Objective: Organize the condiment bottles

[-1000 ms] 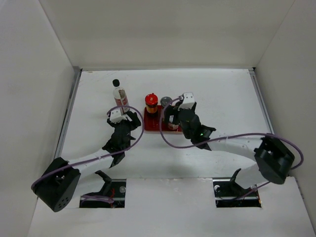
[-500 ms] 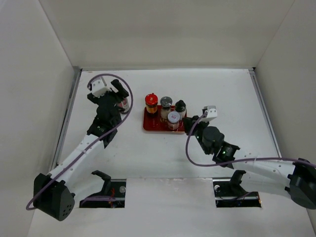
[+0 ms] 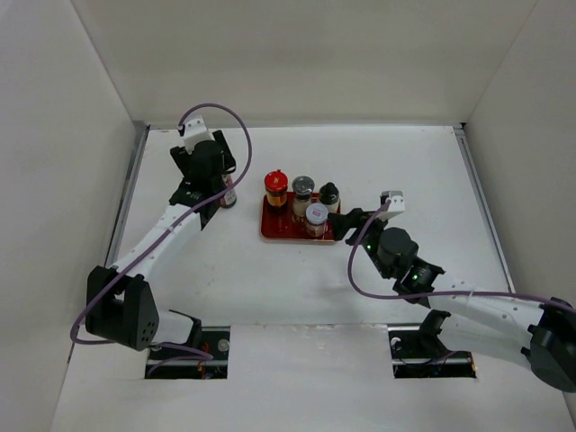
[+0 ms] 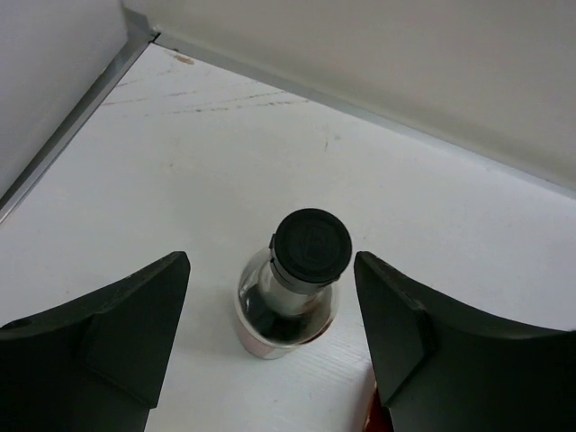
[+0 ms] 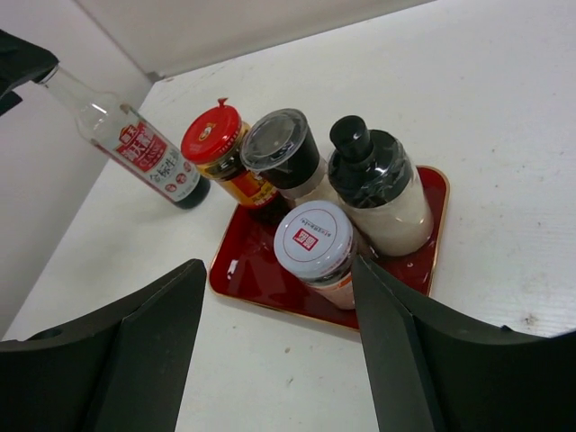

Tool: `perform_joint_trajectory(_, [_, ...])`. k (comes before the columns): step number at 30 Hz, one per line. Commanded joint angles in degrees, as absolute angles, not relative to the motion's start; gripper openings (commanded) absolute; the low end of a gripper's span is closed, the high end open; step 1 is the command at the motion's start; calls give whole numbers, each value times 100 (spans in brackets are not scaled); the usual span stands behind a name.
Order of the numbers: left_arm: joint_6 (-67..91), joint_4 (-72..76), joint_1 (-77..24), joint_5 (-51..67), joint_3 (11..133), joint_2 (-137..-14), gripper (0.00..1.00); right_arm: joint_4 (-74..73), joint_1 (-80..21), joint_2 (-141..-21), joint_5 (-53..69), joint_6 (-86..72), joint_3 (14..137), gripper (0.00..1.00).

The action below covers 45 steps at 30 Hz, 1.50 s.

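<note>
Tall slim clear bottle (image 4: 292, 288) with black cap and red-white label: upright on the bare white table top (image 3: 405, 171), just left of the flat red rectangular tray (image 3: 270, 232), not on it. The only bottle off the tray.

On the tray, close-packed and upright:
- red-capped jar (image 5: 211, 135), far left corner
- jar with grey translucent lid (image 5: 274, 144), next to it
- black-capped beige bottle (image 5: 373, 180), far right
- pale-lidded jar with a red mark (image 5: 313, 238), near side, centre

Left gripper (image 4: 270, 261): over the tall bottle, jaws parted and straddling the cap. Clear gap on one side. The other finger sits very near the cap, and the wrist view does not settle whether it touches. No closed grip on anything.

Right gripper (image 5: 279, 265): jaws wide apart and empty, well above the table near the tray's right end, apart from it, facing the grouped bottles.

Progress, as judged: four of five grouped, so mostly done. What's left is to close on the tall bottle, lift it and set it in with the others. Free tray space looks scant, mainly the near left part. The bottle is tall and narrow, so likely to tip when set down.
</note>
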<state>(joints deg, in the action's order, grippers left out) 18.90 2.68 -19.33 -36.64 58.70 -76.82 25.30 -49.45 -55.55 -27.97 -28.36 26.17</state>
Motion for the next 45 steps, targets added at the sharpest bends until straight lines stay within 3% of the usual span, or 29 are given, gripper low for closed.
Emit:
perform_joint_trajectory(1, [1644,290,-1841,-3586,6328,-7716,71,2821,-4909,-5546,-2549,-2953,2628,72])
perform_joint_trajectory(14, [1529,395,-1832,-3577,6609,-8244,50,2751,-4803,-5423,-2531,-2953,2602,73])
perform_joint_trajectory(15, [1529,439,-1824,-3577,6627,-8262,46,2751,-4812,-5423,-2531,-2936,2610,73])
perform_joint_trajectory(18, [1451,519,-1859,-3586,6758,-8341,22,2760,-4803,-5396,-2531,-2953,2593,73])
perform_joint_trajectory(21, [1371,545,-1946,-3656,6812,-8297,12,2751,-4794,-5432,-2531,-2944,2601,73])
perform_joint_trajectory(34, [1230,528,-3456,-4412,5678,-6206,8,2786,-4759,-5537,-2575,-2953,2593,75])
perform_joint_trajectory(39, [1248,474,-4318,-4526,5713,-6152,8,2813,-4671,-5520,-2628,-2962,2540,75])
perform_joint_trajectory(45, [1274,693,-4662,-4290,6029,-6486,8,2804,-4601,-5493,-2628,-2962,2522,75])
